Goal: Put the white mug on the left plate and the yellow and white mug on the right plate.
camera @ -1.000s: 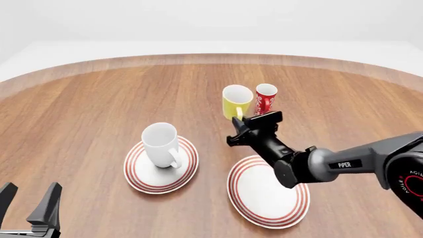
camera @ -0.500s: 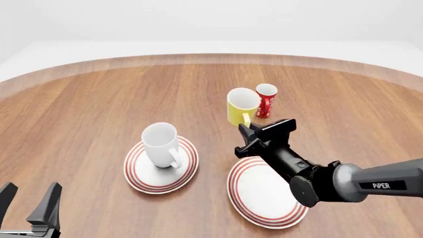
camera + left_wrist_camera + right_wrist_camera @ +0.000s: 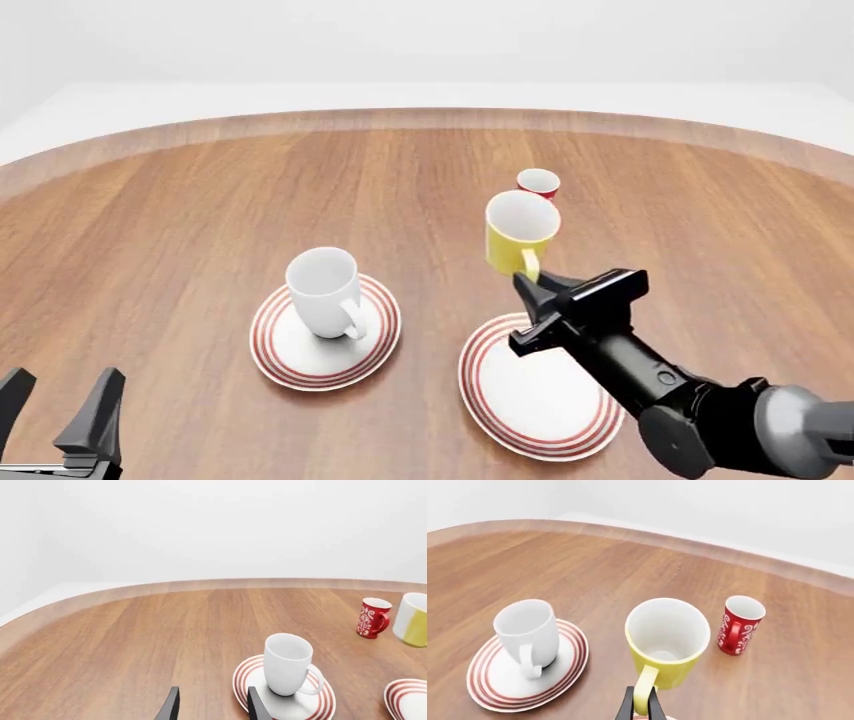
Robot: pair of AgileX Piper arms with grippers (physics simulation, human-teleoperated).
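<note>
Right tool (image 3: 531, 283) clenched on handle of the yellow and white mug (image 3: 518, 233), mug lifted off the surface (image 3: 200, 200), hanging just behind the right plate (image 3: 534, 395). Red cup (image 3: 538, 184) beyond that mug. White mug (image 3: 324, 291) upright on the left plate (image 3: 274, 345), left of the right plate. Left tool (image 3: 60, 410) released, fingers apart, near the left plate.
</note>
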